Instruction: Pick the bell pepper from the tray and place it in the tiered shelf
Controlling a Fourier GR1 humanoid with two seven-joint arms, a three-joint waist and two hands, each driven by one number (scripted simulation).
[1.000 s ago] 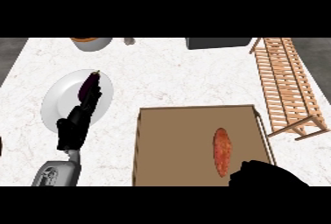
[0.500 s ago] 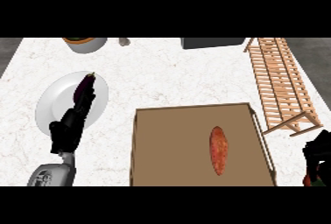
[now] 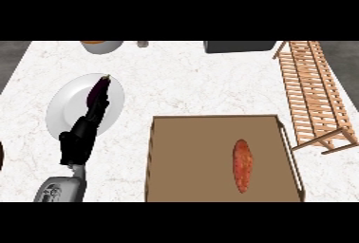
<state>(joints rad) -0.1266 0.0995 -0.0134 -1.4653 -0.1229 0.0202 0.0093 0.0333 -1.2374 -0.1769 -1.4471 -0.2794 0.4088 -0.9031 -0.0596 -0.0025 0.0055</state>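
A long red sweet potato lies on the brown tray, right of the tray's middle. The wooden tiered shelf stands along the counter's right side, just beyond the tray's right rim. My left hand rests open at the lower left, its fingers pointing up over a white plate, far from the sweet potato. The right hand shows nowhere in the head view.
On the white plate at the left lies a dark purple eggplant. At the counter's far edge stand an orange bowl, a small grey object and a dark box.
My right hand, seen at the lower right a second ago, slid to the right edge and then left the view. The left hand and the sweet potato kept their places.
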